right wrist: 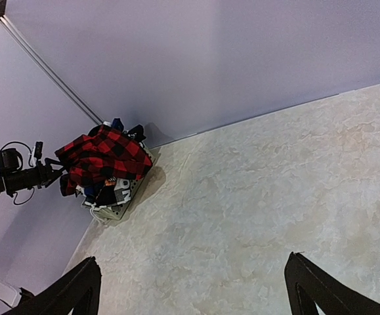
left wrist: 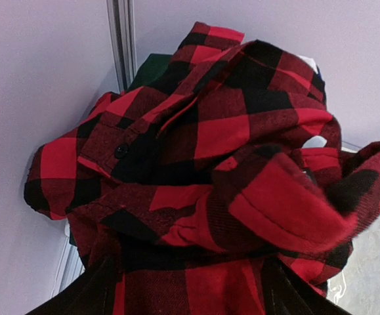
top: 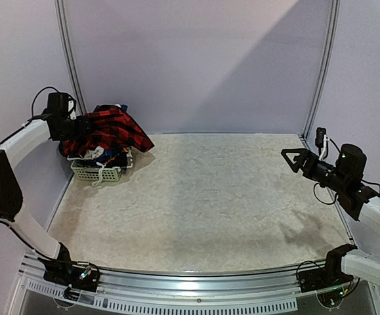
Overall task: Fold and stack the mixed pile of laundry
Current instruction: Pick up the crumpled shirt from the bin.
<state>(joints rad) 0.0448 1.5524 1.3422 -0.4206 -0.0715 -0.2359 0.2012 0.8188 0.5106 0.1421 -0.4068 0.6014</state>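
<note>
Red-and-black plaid shirt [top: 114, 128] bunched over basket [top: 98, 174], loose corner pointing rightward

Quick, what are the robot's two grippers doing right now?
Left gripper: open, fingers either side of the red-and-black plaid shirt; grip cannot be told.
Right gripper: open, empty.

- The white lattice plastic basket [top: 96, 172] sits in the far-left corner of the table [top: 209, 203], right by the left frame post [top: 71, 59].
- The tabletop is beige and marbled, running wide to the right of the basket.
- Lavender wall panels [top: 196, 59] close off the back and both sides.
- A second silver post [top: 319, 72] rises at the right rear corner.
- A metal rail [top: 196, 281] lines the near edge.
</note>
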